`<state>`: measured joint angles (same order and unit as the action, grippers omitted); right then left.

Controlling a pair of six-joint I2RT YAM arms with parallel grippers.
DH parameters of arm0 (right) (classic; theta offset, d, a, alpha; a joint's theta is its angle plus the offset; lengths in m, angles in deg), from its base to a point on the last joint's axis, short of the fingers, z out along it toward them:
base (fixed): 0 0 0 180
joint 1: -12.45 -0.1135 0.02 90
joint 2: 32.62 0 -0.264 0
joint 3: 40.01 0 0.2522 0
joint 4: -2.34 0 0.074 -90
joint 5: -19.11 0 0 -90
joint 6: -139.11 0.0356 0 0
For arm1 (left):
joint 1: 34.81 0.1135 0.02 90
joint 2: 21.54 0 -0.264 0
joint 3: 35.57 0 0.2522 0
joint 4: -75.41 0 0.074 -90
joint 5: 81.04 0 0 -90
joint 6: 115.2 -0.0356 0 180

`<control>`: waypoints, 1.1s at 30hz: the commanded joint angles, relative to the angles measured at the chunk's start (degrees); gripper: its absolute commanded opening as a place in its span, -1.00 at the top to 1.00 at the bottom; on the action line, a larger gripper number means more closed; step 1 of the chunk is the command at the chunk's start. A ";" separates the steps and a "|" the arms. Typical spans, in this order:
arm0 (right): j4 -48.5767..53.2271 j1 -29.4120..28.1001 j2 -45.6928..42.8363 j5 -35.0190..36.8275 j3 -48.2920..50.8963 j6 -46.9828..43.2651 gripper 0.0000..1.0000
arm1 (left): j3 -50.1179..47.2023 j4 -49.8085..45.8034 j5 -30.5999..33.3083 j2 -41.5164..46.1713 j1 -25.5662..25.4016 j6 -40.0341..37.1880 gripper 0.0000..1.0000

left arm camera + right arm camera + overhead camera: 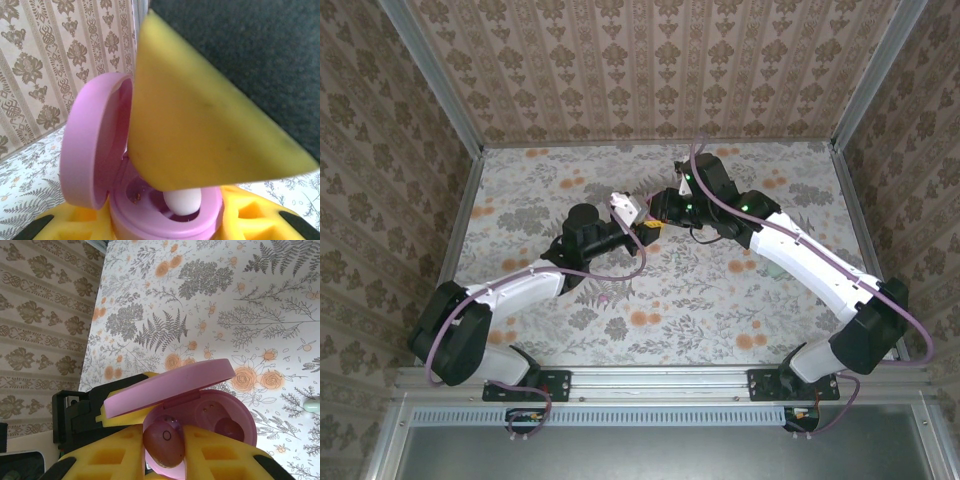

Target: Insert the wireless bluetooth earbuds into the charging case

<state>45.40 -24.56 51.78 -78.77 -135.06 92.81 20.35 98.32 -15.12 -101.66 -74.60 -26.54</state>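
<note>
- The left gripper [165, 227] had its yellow fingers closed narrowly on the base of the pink charging case [225, 415]. From where I stood it looked to be holding the case up off the flowered table [260, 305], near the middle, where the two arms met.
- The case was open. Its lid [92, 150] stood up on the hinge to one side, so the two wells faced the right gripper [162, 457].
- The right gripper was pinched almost shut on an earbud [183, 201], and one of its broad yellow fingers [200, 130] reached over the open mouth of the case.
- What mattered most was that the earbud sat directly at the near well, with its rounded end already inside the rim. The case therefore lay straight ahead of the right gripper's tips, not off to a side. I could not tell whether the earbud was fully seated.
- In the right wrist view, the second well lay beyond the first, further from the fingers and apparently empty.
- I judged that the next move needed only a short push along the line of the fingers, followed by a release. The open lid stood close beside the finger, so any sideways drift risked knocking it.
- A small pale thing [311, 405] lay on the table well apart from the case. It may have been the other earbud, but it was too small to tell.
</note>
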 commanded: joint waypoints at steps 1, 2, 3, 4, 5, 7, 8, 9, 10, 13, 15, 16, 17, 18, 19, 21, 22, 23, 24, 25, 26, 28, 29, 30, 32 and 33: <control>1.07 -0.86 0.63 0.41 -1.63 -0.72 0.49 | 2.78 3.04 0.26 0.08 -0.51 -0.59 0.48; 1.04 -0.87 0.60 0.36 -1.64 -0.88 0.49 | 2.82 3.06 0.26 0.01 -0.53 -0.72 0.48; 1.10 -0.91 0.65 0.24 -1.74 -0.90 0.49 | 2.77 3.06 0.26 0.05 -0.54 -0.71 0.48; 1.07 -0.95 0.71 0.03 -1.78 -0.98 0.48 | 2.77 3.06 0.27 0.07 -0.50 -0.59 0.48; 1.06 -0.95 0.74 -0.56 -1.89 -1.24 0.46 | 2.84 3.06 0.28 0.05 -0.53 -0.65 0.48; 1.07 -0.95 0.72 -0.91 -1.95 -1.17 0.43 | 2.85 3.06 0.35 -0.04 -0.50 -0.50 0.48; 1.09 -0.95 0.72 -0.99 -2.03 -1.16 0.42 | 2.97 3.06 0.35 -0.04 -0.51 -0.50 0.48; 1.11 -0.95 0.74 -1.00 -2.05 -1.16 0.41 | 3.02 3.11 0.35 -0.04 -0.51 -0.50 0.48; 1.11 -0.95 0.66 -1.00 -2.17 -1.23 0.40 | 3.06 3.06 0.34 -0.04 -0.53 -0.57 0.48; 2.60 -0.95 0.42 -0.91 -2.29 -1.25 0.37 | 3.09 3.02 0.42 -0.05 -0.48 -0.59 0.48; 2.64 -0.95 0.19 -1.08 -2.29 -1.25 0.36 | 3.13 2.89 0.43 0.03 -0.48 -0.61 0.48; 2.69 -0.95 0.08 -1.17 -2.30 -1.25 0.35 | 3.28 2.89 0.44 -0.04 -0.49 -0.65 0.48; 2.73 -0.95 -0.02 -1.22 -2.33 -1.25 0.35 | 3.28 2.86 0.37 -0.03 -0.53 -0.68 0.48; 2.90 -0.95 -0.10 -1.16 -2.45 -1.17 0.35 | 3.36 2.80 0.35 0.07 -0.51 -0.70 0.48; 2.89 -0.95 -0.35 -1.09 -2.39 -1.18 0.35 | 3.37 2.73 0.35 0.05 -0.47 -0.78 0.48; 2.69 -0.95 -0.78 -0.92 -2.14 -0.97 0.32 | 3.30 2.63 0.43 0.13 -0.48 -0.83 0.48; 2.74 -0.95 -1.03 -0.91 -2.11 -0.90 0.32 | 3.26 2.62 0.44 0.22 -0.54 -0.85 0.48; 2.86 -0.95 -1.32 -0.91 -2.12 -0.93 0.32 | 3.12 2.70 0.48 0.33 -0.55 -0.94 0.48; 2.85 -0.95 -1.59 -0.83 -2.14 -0.90 0.32 | 3.02 2.55 0.52 0.46 -0.48 -0.94 0.48; 2.94 -0.95 -1.86 -0.67 -2.05 -0.90 0.31 | 2.89 2.47 0.67 0.58 -0.55 -0.94 0.48; 3.04 -0.95 -2.35 -0.50 -2.00 -0.86 0.31 | 2.83 2.52 0.76 0.70 -0.55 -1.01 0.48; 2.78 -0.95 -3.28 -0.24 -1.65 -0.90 0.31 | 2.60 2.58 0.99 1.00 -0.55 -1.20 0.48; 2.54 -0.95 -3.76 -0.23 -1.39 -0.87 0.31 | 2.50 2.53 1.20 1.10 -0.48 -1.25 0.48; 2.33 -0.95 -4.20 -0.13 -1.26 -0.83 0.31 | 2.34 2.53 1.22 1.27 -0.55 -1.34 0.48; 2.24 -0.87 -4.24 -0.03 -1.07 -0.81 0.31 | 2.13 2.64 1.31 1.48 -0.51 -1.55 0.48; 2.24 -0.87 -5.85 0.13 -1.01 -0.81 0.31 | 2.10 2.70 1.38 1.55 -0.45 -1.52 0.48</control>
<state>46.54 -25.11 49.18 -78.79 -136.09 92.39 21.05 98.56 -14.46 -101.68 -74.90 -26.56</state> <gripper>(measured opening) 0.345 0.362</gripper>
